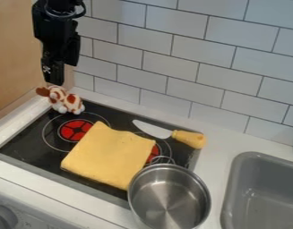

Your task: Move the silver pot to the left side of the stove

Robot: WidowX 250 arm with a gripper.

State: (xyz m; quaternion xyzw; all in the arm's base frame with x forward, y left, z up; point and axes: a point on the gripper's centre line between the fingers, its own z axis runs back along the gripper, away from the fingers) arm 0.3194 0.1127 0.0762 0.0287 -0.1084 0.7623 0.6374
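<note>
White rectangular tiles [172,65] back one round silver pot [167,197] at six o'clock, one yellow cloth [109,154] at seven, my black gripper [55,79] at ten, how open I can't tell.

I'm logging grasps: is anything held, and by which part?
Nothing appears to be held: the end effector hangs close by the spotted toy, and the silver pot is well away.
</note>
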